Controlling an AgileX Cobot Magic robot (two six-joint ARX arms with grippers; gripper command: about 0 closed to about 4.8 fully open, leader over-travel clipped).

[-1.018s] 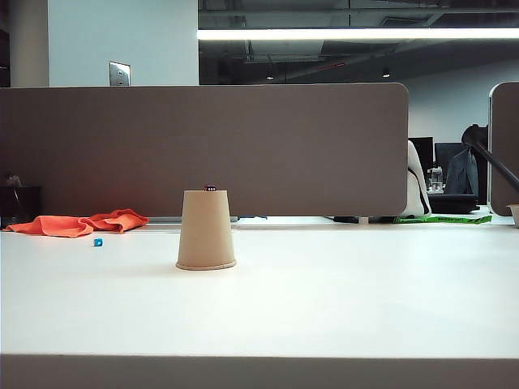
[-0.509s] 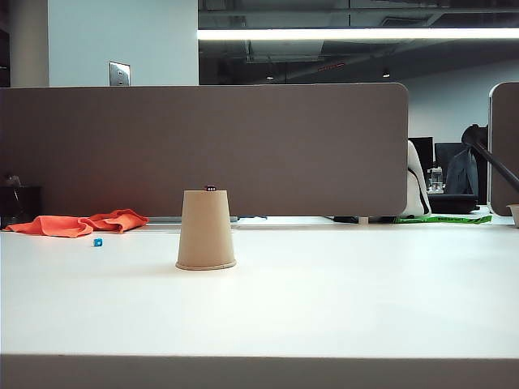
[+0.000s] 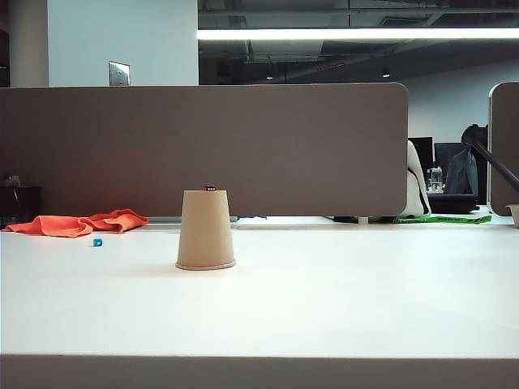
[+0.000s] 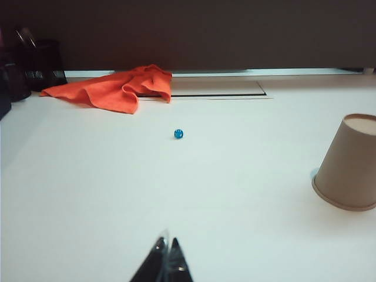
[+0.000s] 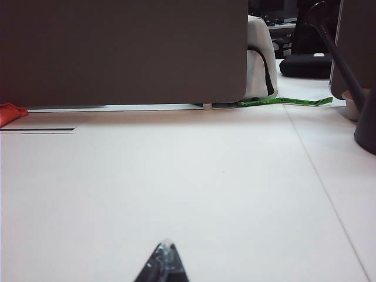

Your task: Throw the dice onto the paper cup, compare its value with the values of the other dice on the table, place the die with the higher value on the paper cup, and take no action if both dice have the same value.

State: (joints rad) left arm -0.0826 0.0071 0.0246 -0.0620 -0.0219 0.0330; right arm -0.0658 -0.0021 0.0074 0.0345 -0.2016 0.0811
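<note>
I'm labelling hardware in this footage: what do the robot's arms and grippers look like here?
Little shows. The left gripper appears only as dark, glossy fingers tapering to a narrow wedge; the right gripper looks the same, black and shiny. No arm links, cables or markings are visible, and neither gripper appears in the exterior view.

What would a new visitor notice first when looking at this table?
First, the paper cup, upside down mid-table, with the tiny purple die on its base. Next, the orange cloth at the far left, the blue die on the table just in front of it. The left gripper and right gripper are shut, empty, near the table's front.
</note>
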